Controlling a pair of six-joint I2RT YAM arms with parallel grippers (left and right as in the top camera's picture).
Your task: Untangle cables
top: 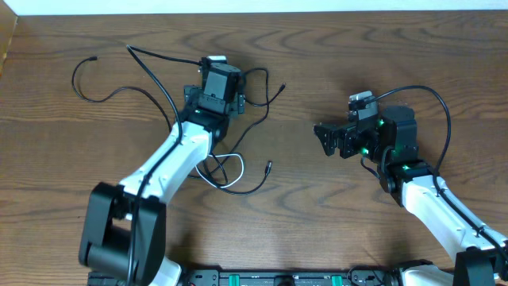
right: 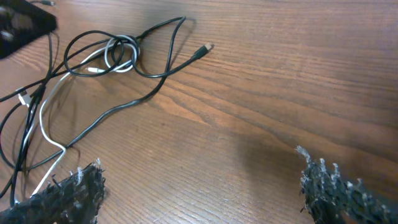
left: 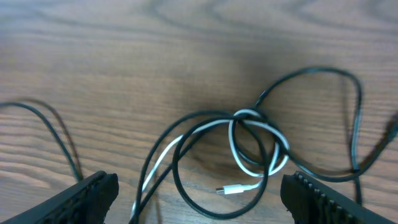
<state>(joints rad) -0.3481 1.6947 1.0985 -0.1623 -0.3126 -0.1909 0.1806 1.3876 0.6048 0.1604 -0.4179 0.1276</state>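
**Table.** The cables (top: 238, 171) lie on the left half of the wooden table (top: 333, 48), under and around the left arm. All of them appear to rest on the surface.

**Left gripper.** The left gripper (top: 216, 86) sits above the cables and points down at the wood. In the wrist view its fingers (left: 93, 196) stand wide apart at the two lower corners. Nothing is clamped between them, so the gripper is open and empty. The knot (left: 255, 124) lies on the table ahead of the jaws, and neither finger touches it.

**Knot.** The white cable (left: 244, 113) makes a small loop threaded through black loops. Its white plug (left: 233, 190) lies loose just below that loop, inside a larger black ring.

**Right gripper.** The right gripper (top: 325, 141) is over the right half of the table, well apart from the cables and facing towards them. Its jaws are spread fully and it holds nothing. In its wrist view both fingertips sit at the lower corners above bare wood, and the knot shows at the far upper left. A black plug (right: 206, 47) lies on the wood to the right of the knot.

**Spread.** Seen from overhead, one black cable (top: 111, 95) curves away to the far left. Another black end lies near the table's middle. The white cable trails beside the left arm.
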